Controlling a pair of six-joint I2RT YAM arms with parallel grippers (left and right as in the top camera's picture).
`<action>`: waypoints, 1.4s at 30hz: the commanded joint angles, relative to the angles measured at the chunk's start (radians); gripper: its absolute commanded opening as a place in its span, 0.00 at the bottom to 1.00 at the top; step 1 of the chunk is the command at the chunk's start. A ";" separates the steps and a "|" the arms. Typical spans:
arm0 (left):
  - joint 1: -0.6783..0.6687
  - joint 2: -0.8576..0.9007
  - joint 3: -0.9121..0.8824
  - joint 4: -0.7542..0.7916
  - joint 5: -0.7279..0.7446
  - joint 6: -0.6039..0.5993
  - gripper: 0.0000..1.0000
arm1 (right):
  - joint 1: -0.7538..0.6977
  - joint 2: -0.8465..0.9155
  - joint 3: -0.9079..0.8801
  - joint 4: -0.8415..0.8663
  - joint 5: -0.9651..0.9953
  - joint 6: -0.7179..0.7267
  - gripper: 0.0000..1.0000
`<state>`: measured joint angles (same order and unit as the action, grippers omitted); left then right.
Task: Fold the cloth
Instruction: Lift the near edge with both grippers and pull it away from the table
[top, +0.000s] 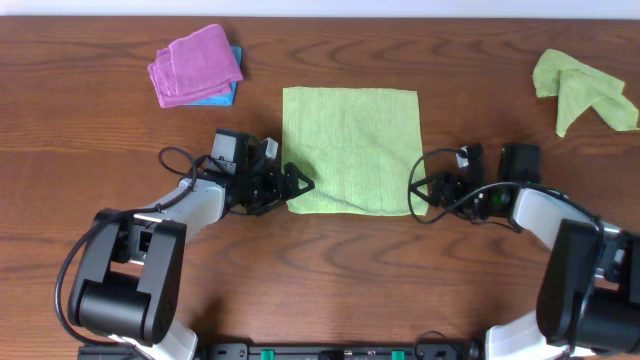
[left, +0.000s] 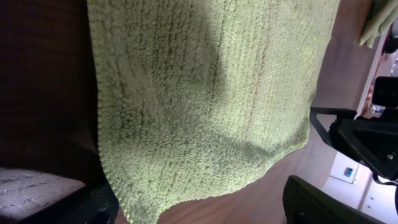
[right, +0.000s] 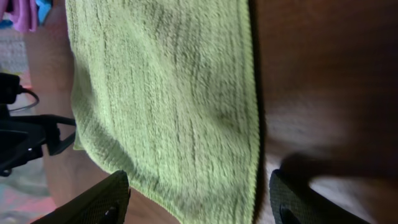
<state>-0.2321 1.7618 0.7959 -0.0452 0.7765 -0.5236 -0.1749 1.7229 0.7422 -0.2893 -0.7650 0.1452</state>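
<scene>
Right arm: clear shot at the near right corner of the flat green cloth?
Probably yes. The right gripper sits open right at that corner of the flat green cloth. The wrist view shows the cloth's edge between its fingers, with nothing in the way.

The overhead camera looks straight down on the table (top: 120, 110), with the arm bases nearest. Each wrist camera sits low and close at a near corner of the green cloth (top: 350, 150), facing across it. The left one sees the right arm (left: 367, 140), and the right one sees the left arm (right: 25, 134). All three views share the green cloth.
</scene>
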 joint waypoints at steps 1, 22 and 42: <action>-0.003 0.017 -0.015 -0.010 -0.045 0.003 0.85 | 0.039 0.042 -0.019 0.011 0.155 0.023 0.73; -0.003 0.017 -0.015 -0.010 -0.067 0.003 0.82 | 0.025 0.166 -0.019 -0.130 0.307 0.040 0.61; -0.003 0.017 -0.015 0.002 -0.081 -0.001 0.75 | -0.040 0.170 -0.019 -0.077 0.283 0.086 0.61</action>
<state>-0.2321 1.7618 0.7959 -0.0437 0.7403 -0.5240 -0.2035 1.7996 0.7795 -0.3748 -0.8371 0.2287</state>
